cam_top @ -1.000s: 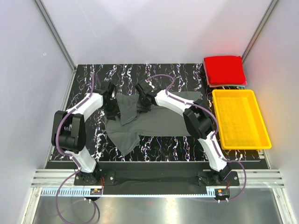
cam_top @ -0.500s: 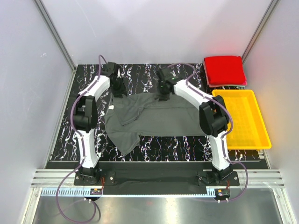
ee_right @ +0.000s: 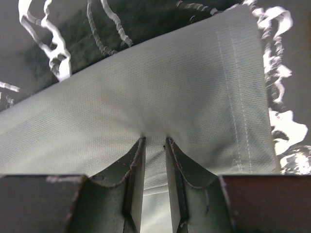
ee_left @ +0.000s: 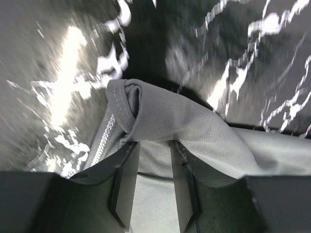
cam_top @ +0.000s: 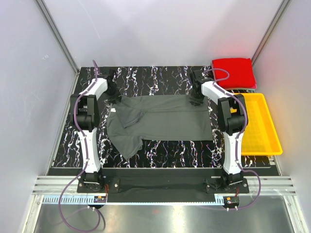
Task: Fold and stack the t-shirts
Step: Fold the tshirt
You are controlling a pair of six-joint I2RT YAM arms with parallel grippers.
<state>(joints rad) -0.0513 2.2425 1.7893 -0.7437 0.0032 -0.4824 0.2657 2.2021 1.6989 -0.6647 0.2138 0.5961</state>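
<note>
Beside the yellow tray (cam_top: 260,124), on its left, the grey t-shirt (cam_top: 160,116) lies spread across the worktop (cam_top: 170,155), its far edge pulled into a fairly straight line. We have a gripper at each end of that edge. The right gripper (ee_right: 154,141), at the corner nearest the tray, is part open over the hemmed cloth. The left gripper (ee_left: 154,145), at the corner farthest from the tray, is part open at a rolled bunch of fabric.

Behind the tray, at the far corner of the worktop, sits a red t-shirt (cam_top: 233,73), folded into a neat square. It seems to rest on something else, of which only a thin edge shows, and we cannot tell what that is. We see no shirt in the tray itself, though the right arm hides part of it.

We judge the task partly done: the red t-shirt looks finished, while the grey one is only being laid flat. The side nearer the tray is smooth. The side away from it is rumpled, with a flap (a sleeve, we think) turned over and trailing toward the near edge. No fold has been made in it yet. What remains, as we read it, is to smooth that side, fold the shirt down and stack it with the red one behind the tray.
</note>
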